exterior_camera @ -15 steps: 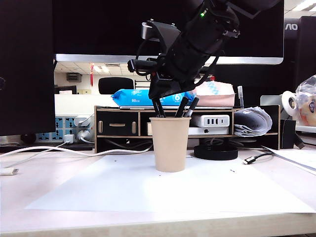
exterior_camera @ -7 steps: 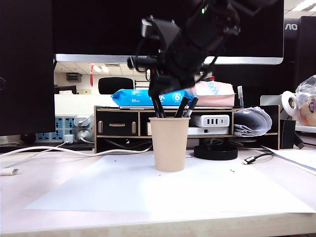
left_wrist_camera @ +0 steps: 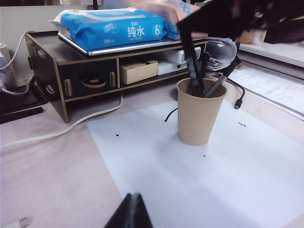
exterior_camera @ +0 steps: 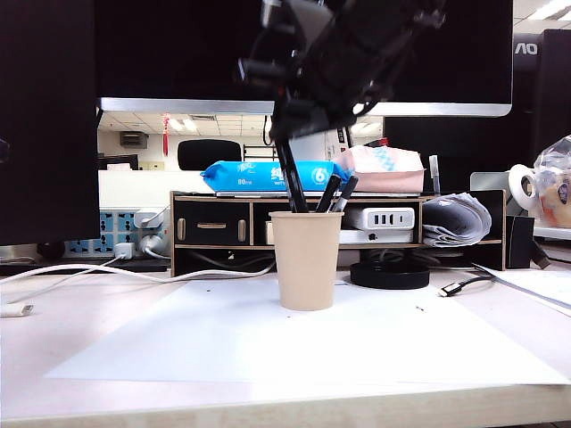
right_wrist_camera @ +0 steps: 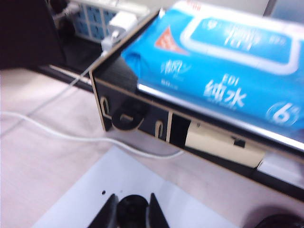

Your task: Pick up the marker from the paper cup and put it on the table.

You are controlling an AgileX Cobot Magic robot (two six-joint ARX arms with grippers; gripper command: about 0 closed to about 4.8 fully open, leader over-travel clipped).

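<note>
A tan paper cup (exterior_camera: 307, 263) stands upright on a white paper sheet (exterior_camera: 268, 343) on the table (exterior_camera: 107, 321). My right gripper (exterior_camera: 285, 143) hangs above the cup, shut on the top of a black marker (exterior_camera: 293, 183), whose lower end is still inside the cup. In the right wrist view the marker's round end (right_wrist_camera: 133, 212) sits between the right gripper's (right_wrist_camera: 133, 202) fingers. Two other black markers (exterior_camera: 337, 193) lean in the cup. The left wrist view shows the cup (left_wrist_camera: 197, 118) from a distance, with my left gripper (left_wrist_camera: 134, 197) shut and holding nothing, well short of it.
A black drawer shelf (exterior_camera: 214, 223) with a blue wipes pack (exterior_camera: 268, 174) on top stands right behind the cup. A white cable (exterior_camera: 107, 272) crosses the table at the left. A black round pad (exterior_camera: 390, 274) and a USB cable (exterior_camera: 459, 287) lie at the right.
My right gripper has risen with the marker, drawing it higher out of the cup. The cup, the other markers and the left gripper have not moved.
</note>
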